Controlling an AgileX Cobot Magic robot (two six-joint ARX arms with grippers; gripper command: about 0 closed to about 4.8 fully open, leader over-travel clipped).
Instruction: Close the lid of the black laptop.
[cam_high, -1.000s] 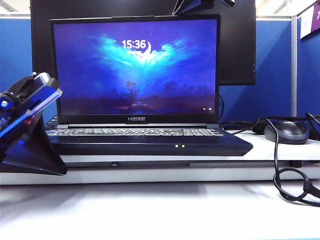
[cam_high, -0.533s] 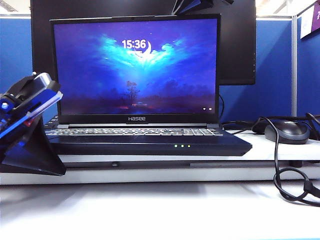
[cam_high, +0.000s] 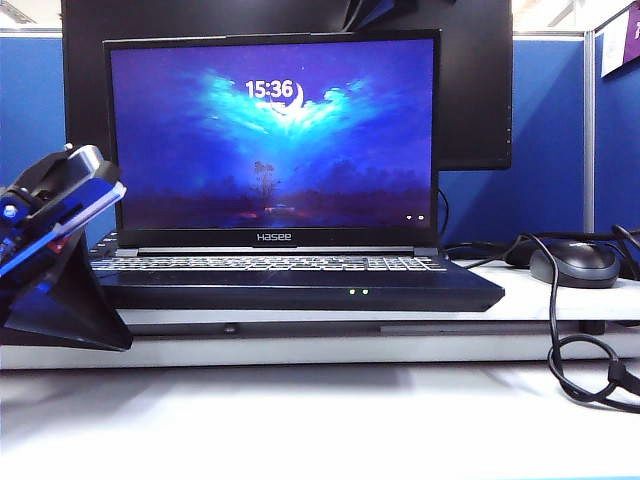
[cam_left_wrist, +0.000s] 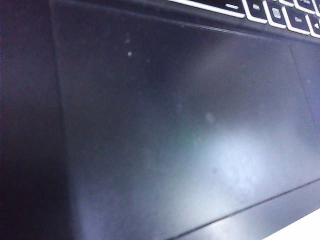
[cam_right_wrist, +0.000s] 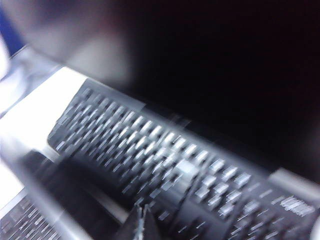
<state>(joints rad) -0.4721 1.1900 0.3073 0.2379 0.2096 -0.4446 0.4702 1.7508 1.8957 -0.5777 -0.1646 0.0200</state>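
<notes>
— While the lid (cam_high: 270, 140) stands upright and lit, where are your jaws?

— My right jaws are behind and above the laptop (cam_high: 300, 285), on the lid's back side. From there I judge a forward push on its top edge would fold it down. My left arm (cam_high: 50, 240) sits at the laptop's front left corner, off the lid's path, perhaps to steady the base.

— Are they open?

— The right jaws look pressed together with nothing between them, though that wrist picture is smeared. My left jaws show only in the exterior view. The left wrist camera sees only the touchpad (cam_left_wrist: 180, 125) and a few keys, so I cannot tell whether those jaws are open.

— What else is unclear?

— From the exterior, my right arm is only a dark sliver cut off above the lid, against the monitor (cam_high: 475, 100) behind the laptop. Whether the jaws touch the lid, I cannot say. The right wrist view shows a blurred keyboard (cam_right_wrist: 165, 160) behind the laptop. The lid's outer face there is just blackness.

— And the laptop?

— It sits on a raised white shelf with its lid fully open.
</notes>
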